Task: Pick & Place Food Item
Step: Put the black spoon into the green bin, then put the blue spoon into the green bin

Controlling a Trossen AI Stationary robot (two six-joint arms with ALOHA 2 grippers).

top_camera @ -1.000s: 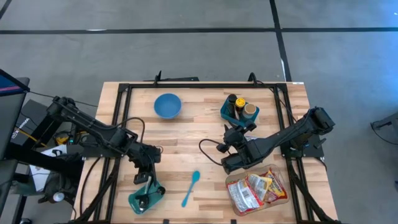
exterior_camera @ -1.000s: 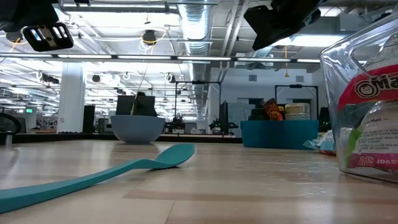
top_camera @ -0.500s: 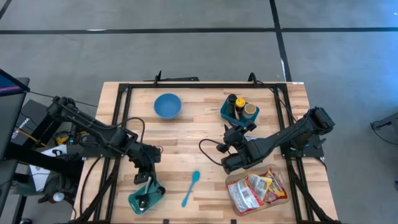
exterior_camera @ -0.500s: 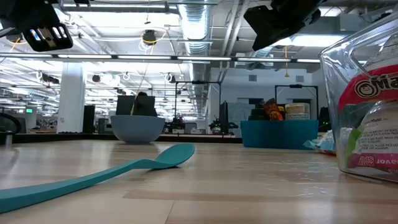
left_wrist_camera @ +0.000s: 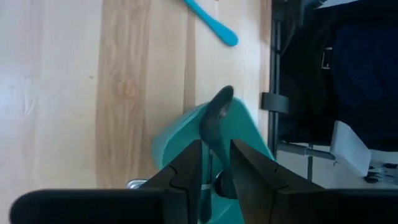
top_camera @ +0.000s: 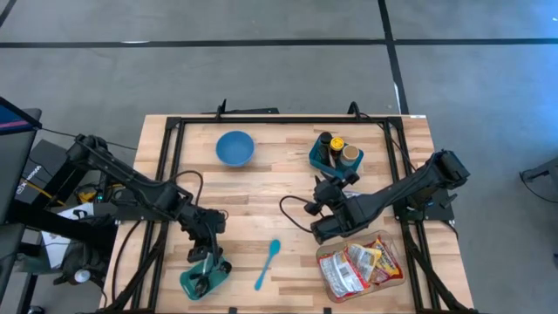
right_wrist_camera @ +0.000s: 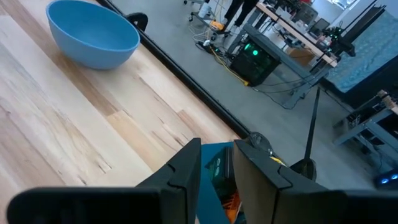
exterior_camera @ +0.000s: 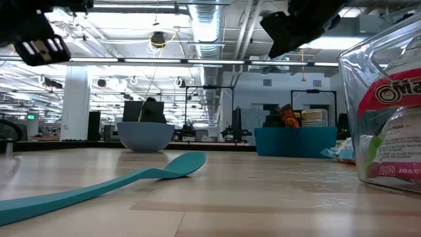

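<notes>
Food packets fill a clear container (top_camera: pixel 359 266) at the table's near right; it also shows in the low view (exterior_camera: pixel 388 118). Left of the teal bin of jars (top_camera: pixel 336 154) stands a blue bowl (top_camera: pixel 234 147). My left gripper (top_camera: pixel 207 255) hangs over a teal utensil holder (left_wrist_camera: pixel 180 146) at the near left. It is open, and its fingers stand on either side of a dark spoon (left_wrist_camera: pixel 216 115) that sticks up out of the holder. My right gripper (top_camera: pixel 336 181) hovers open above mid-table and points toward the teal bin (right_wrist_camera: pixel 214 168), with nothing between its fingers.
A teal spoon (top_camera: pixel 268 263) lies flat on the wood between the holder and the clear container. A black frame rail (top_camera: pixel 279 120) runs along the table's far and side edges. Bare wood shows around the table's middle.
My left gripper has sunk a little toward the teal holder and the table's near edge.
</notes>
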